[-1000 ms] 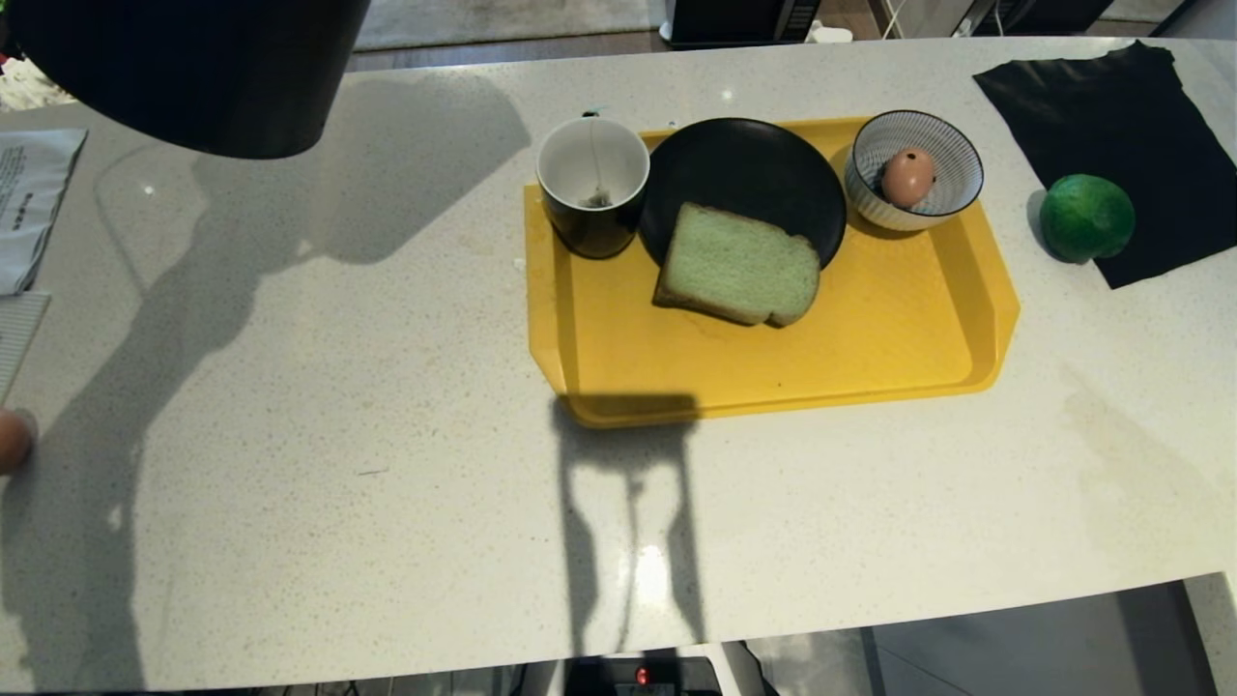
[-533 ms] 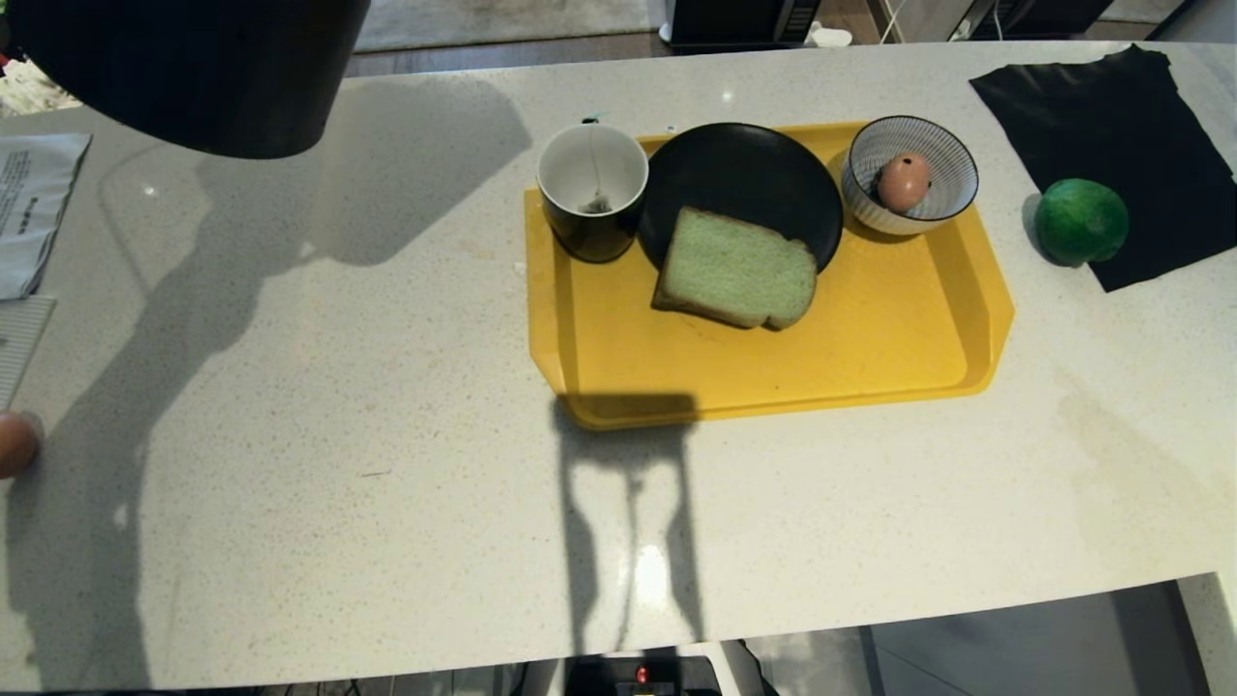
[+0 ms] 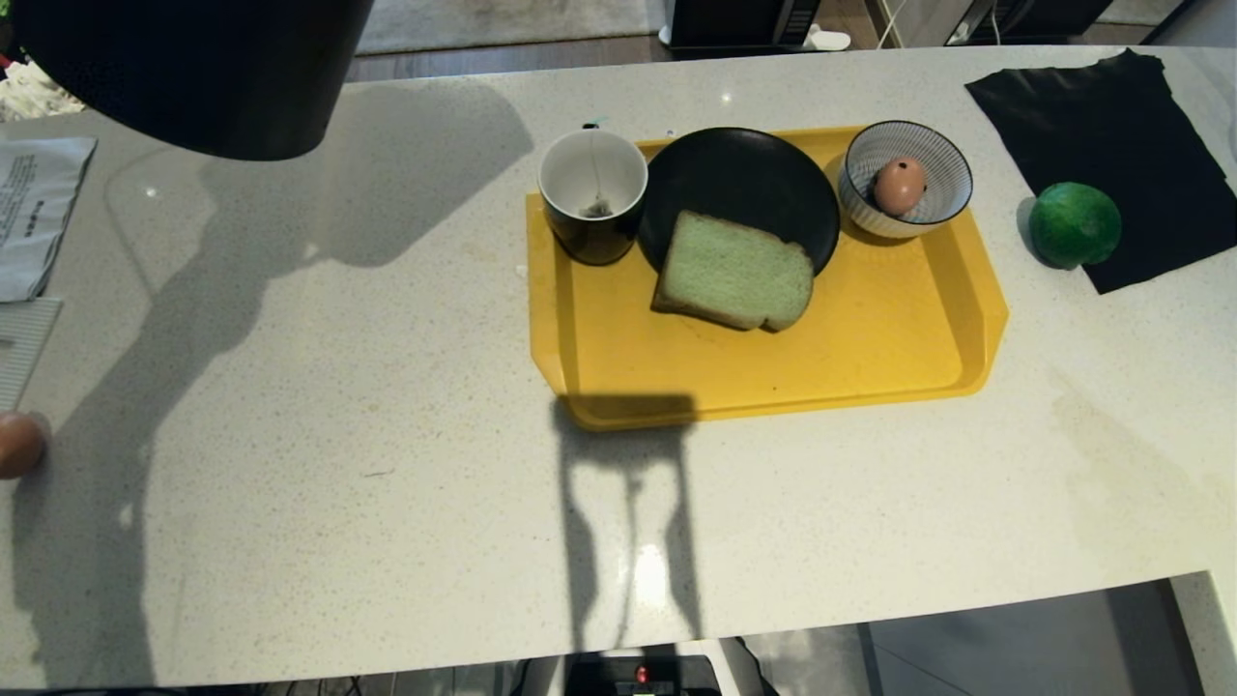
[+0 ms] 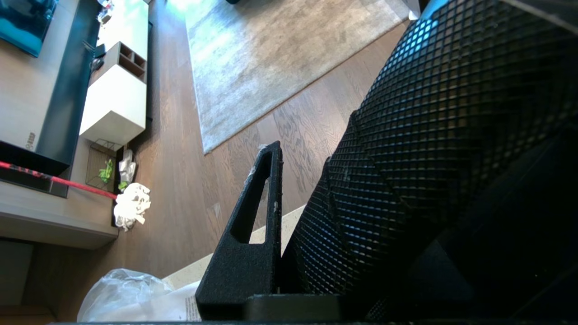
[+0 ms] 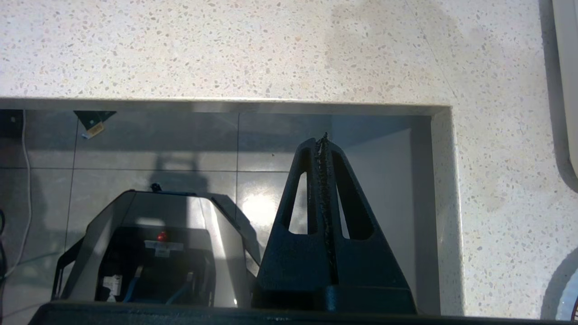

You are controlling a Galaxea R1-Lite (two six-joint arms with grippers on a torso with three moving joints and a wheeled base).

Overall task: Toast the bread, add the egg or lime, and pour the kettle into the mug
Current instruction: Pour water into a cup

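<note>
High at the counter's far left corner, the kettle (image 3: pixel 184 72) hung above the white counter (image 3: pixel 387 483). The left gripper (image 4: pixel 289 216) was clamped on a black grid-textured part of it, which filled the space between its fingers; one finger (image 4: pixel 253 234) showed free beside it. On the yellow tray (image 3: pixel 870 338), well apart from those jaws, stood the mug (image 3: pixel 592 193), a black plate (image 3: pixel 739 188) with the bread (image 3: pixel 734 273) lapping over its near rim, and a striped bowl (image 3: pixel 906 179) holding the egg (image 3: pixel 899 186). Right of the tray the lime (image 3: pixel 1074 225) sat at the edge of a black cloth (image 3: pixel 1111 126). The right gripper (image 5: pixel 323 144) hung above the counter edge, jaws pressed together and empty.
</note>
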